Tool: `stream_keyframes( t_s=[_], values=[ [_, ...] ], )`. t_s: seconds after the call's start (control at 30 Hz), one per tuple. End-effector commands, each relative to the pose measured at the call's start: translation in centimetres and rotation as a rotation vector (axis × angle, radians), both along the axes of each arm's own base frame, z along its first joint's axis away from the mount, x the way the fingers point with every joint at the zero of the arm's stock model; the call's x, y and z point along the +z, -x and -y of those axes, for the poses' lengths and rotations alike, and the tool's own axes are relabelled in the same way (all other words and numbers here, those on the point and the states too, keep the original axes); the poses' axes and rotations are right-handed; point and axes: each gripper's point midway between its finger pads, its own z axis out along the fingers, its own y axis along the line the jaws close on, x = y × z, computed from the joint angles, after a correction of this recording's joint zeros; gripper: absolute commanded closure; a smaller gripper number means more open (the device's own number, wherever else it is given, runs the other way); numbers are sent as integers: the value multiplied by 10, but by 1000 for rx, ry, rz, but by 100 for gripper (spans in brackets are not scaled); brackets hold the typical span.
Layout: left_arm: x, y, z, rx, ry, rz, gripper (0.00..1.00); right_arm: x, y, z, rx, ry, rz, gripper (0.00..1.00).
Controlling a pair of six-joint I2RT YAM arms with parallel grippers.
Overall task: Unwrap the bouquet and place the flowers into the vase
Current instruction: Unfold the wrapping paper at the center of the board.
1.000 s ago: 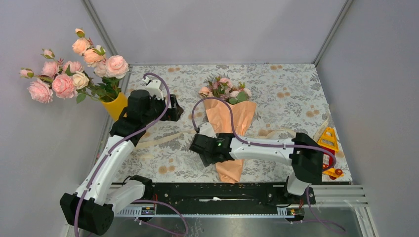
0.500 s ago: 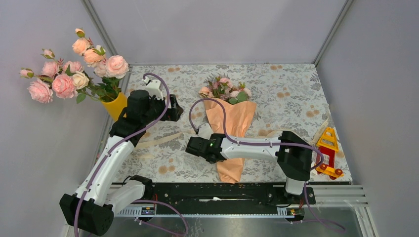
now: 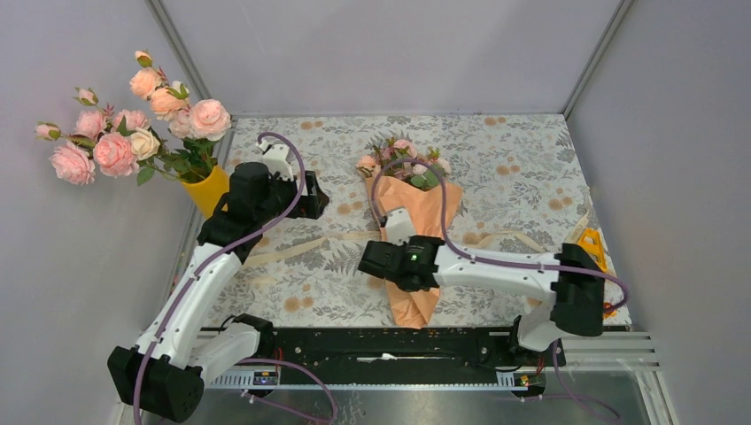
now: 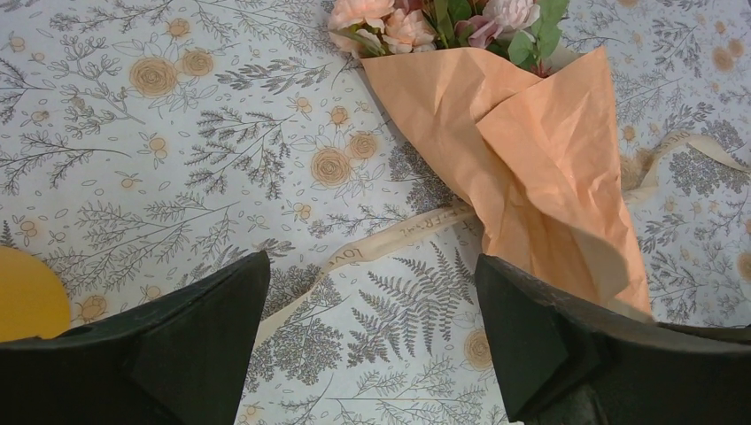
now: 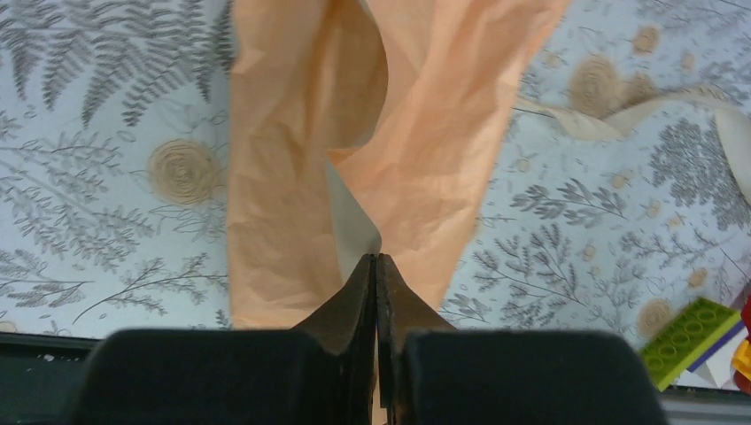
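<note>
Right tool (image 5: pixel 376 264) closed, tips at bouquet (image 5: pixel 283 177) wrapper's lower part.

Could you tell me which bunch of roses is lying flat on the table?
The bouquet in peach-orange paper, mid-table; the bigger pale pink bunch stands upright in the yellow vase at the left.

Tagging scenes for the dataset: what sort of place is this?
Probably a lab robot test cell, not a home or shop: plain grey walls box in the table, a black mounting rail runs along its near edge, and the bouquet and vase look like staged props.
</note>
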Motion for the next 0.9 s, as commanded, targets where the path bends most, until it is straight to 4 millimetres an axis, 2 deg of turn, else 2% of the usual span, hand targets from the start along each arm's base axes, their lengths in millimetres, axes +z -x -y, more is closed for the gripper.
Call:
stream_keyframes(
  t_s=[0.0,0.2,0.4,0.47,0.6,0.63,0.77,0.87],
  values=[
    [11,-6,8,-20,38,38,6,13,-9,50,-146,12,87,100],
    [5,-3,16,-40,59,11,6,-10,-10,97,-312,-17,72,100],
    [-16,13,45,-77,133,-66,6,-14,-8,143,-433,-36,99,100],
    [-22,18,57,-82,173,-80,6,-16,-7,154,-468,-54,110,92],
    [-33,24,85,-92,256,-120,6,-24,-9,169,-514,-95,104,58],
    [-34,25,93,-99,273,-127,6,-26,-11,174,-528,-101,106,54],
    [-45,26,119,-129,323,-162,7,-32,-20,190,-564,-100,86,47],
    [-51,25,134,-153,327,-184,7,-22,-29,205,-629,-124,101,41]
  ],
)
